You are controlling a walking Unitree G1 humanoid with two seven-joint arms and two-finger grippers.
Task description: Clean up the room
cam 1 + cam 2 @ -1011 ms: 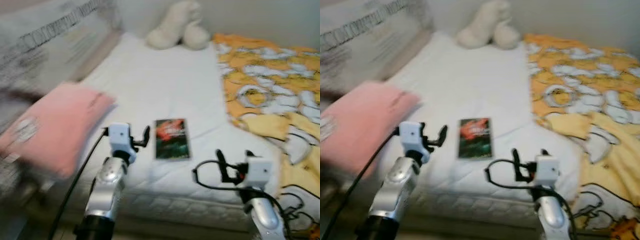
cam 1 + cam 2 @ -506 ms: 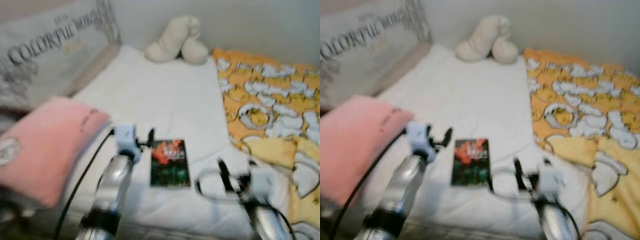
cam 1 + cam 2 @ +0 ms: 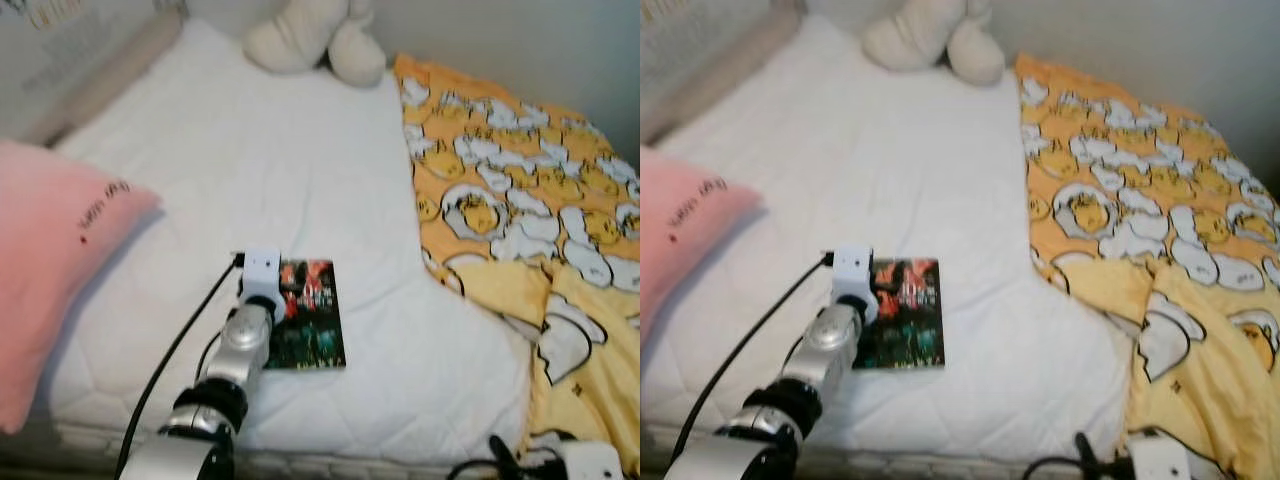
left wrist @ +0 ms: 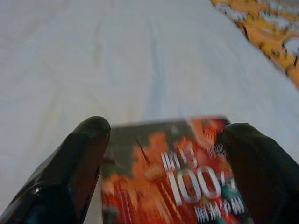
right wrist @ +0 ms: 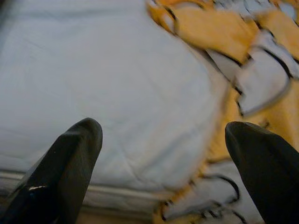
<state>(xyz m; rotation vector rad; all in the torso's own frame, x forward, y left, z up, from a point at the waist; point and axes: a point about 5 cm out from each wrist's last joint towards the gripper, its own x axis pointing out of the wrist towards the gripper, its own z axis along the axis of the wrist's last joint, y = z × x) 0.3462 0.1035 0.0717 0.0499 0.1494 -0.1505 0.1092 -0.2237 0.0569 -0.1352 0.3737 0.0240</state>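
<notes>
Book [image 3: 309, 327] lies on the white mattress [image 3: 300, 180]; left gripper [image 4: 163, 163] straddles it, fingers apart; right gripper [image 5: 177, 163] spread beside the mattress edge.

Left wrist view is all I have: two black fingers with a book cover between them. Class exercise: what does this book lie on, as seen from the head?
Observer: The book lies flat on a white mattress, near its front edge.
Operator: Is the left gripper closed on it?
Observer: No. The left gripper is open, its fingers standing either side of the cover.
Operator: What else is on the bed?
Observer: A pink pillow to the robot's left, a yellow patterned blanket to its right, and a cream soft toy at the far end.
Operator: And the right arm?
Observer: The right gripper is open, low by the mattress corner.
</notes>
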